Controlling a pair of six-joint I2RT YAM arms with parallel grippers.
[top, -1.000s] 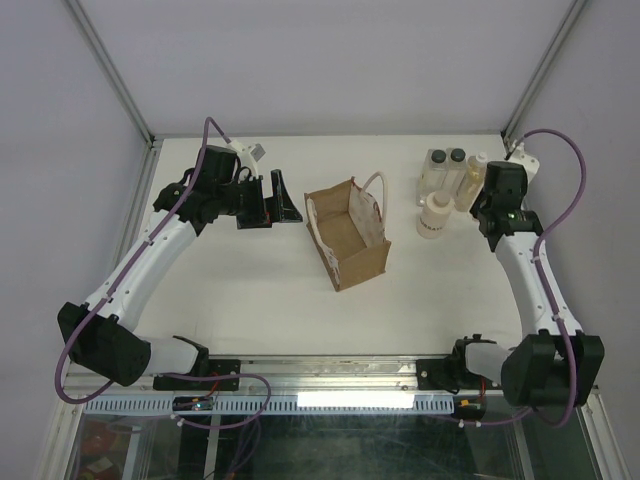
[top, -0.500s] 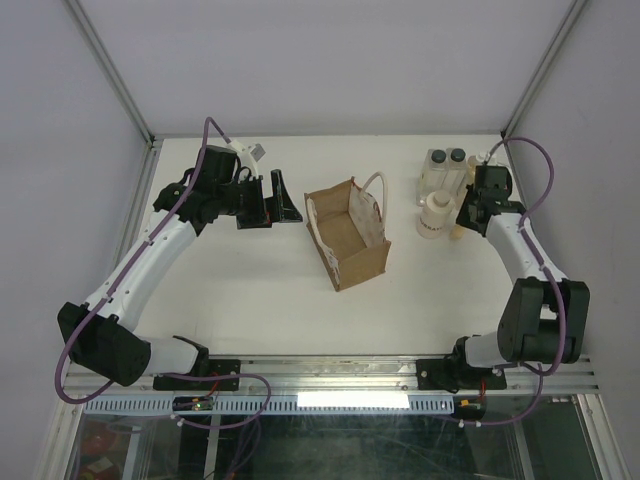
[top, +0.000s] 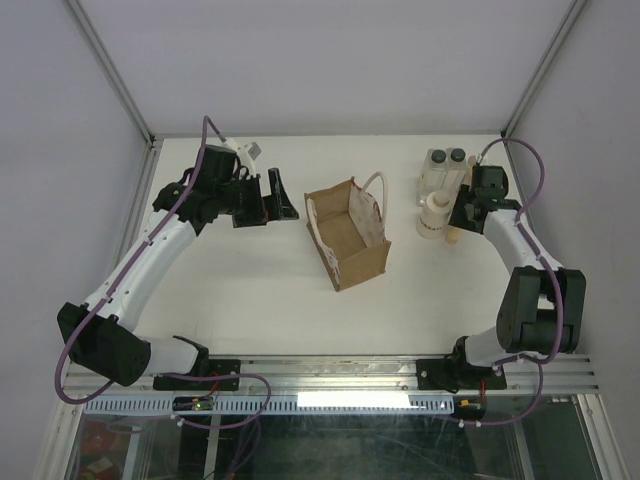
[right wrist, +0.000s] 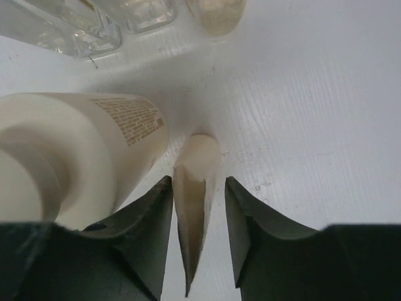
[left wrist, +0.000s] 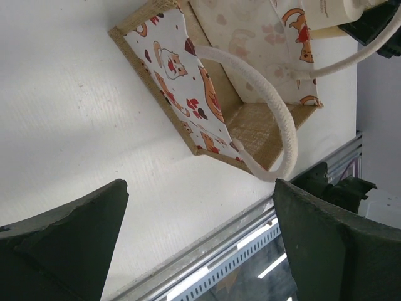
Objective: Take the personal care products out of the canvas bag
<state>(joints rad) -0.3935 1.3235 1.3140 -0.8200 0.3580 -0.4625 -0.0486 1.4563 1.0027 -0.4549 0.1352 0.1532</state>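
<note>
**A:** What do the arms look like?

**B:** The left arm (top: 150,255) and the right arm (top: 528,262) each have smooth white tubular links. Bulky black joint housings (top: 105,345) connect the links.

**A:** Any cabling?

**B:** Yes, a thin purple cable (top: 68,365) runs in loose loops along each arm.

**A:** And the ends?

**B:** The left gripper (left wrist: 200,185) has broad, matte fingers (left wrist: 69,244) that are near-black and wedge-shaped with crisp edges. The right gripper (right wrist: 197,182) has the same dark fingers (right wrist: 263,244), with curved inner edges narrowing to tips.
</note>
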